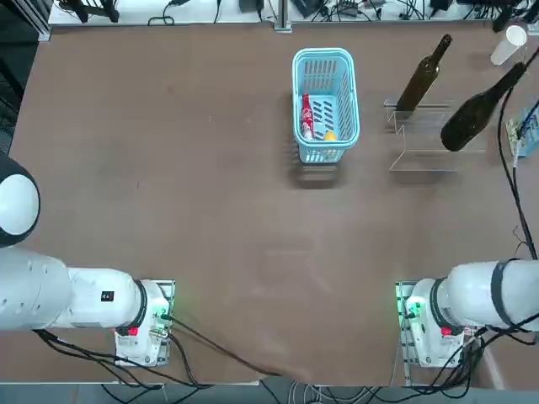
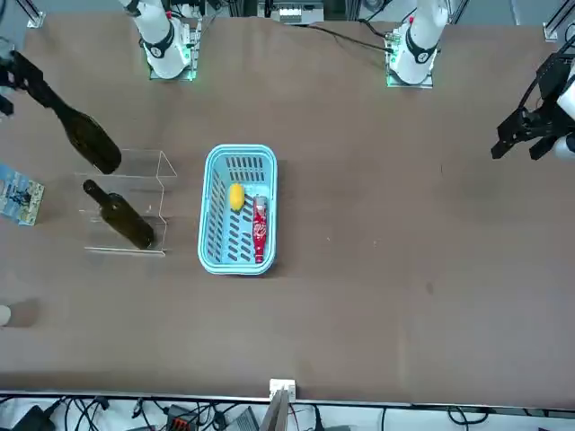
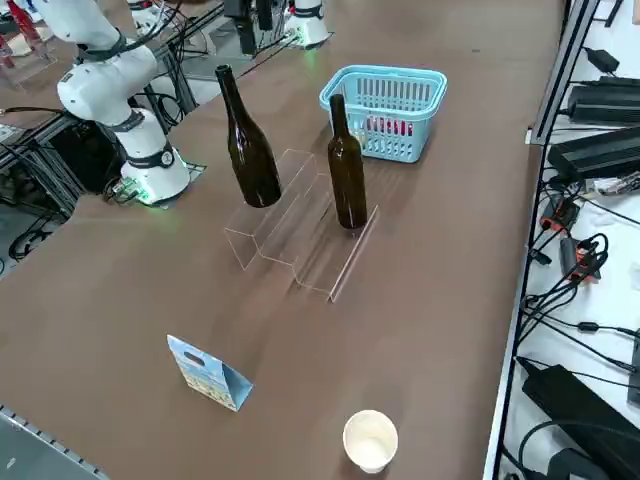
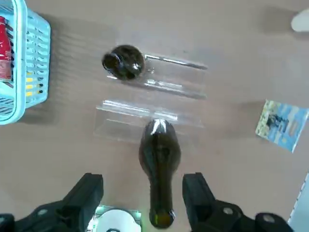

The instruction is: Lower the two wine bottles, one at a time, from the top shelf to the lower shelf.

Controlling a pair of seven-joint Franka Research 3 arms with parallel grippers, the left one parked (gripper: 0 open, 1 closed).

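Pincer [image 4: 142, 193] gapes wide and empty above brown table [image 1: 210, 210]; cables [image 3: 580, 260] line its edge.

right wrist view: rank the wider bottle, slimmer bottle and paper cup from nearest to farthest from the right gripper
1. wider bottle: its neck is near the open right gripper's fingers.
2. slimmer bottle: on the far side of the clear stand.
3. paper cup: well beyond the stand.

top: overhead | front: opposite | side: raised | wrist: downward, probably close
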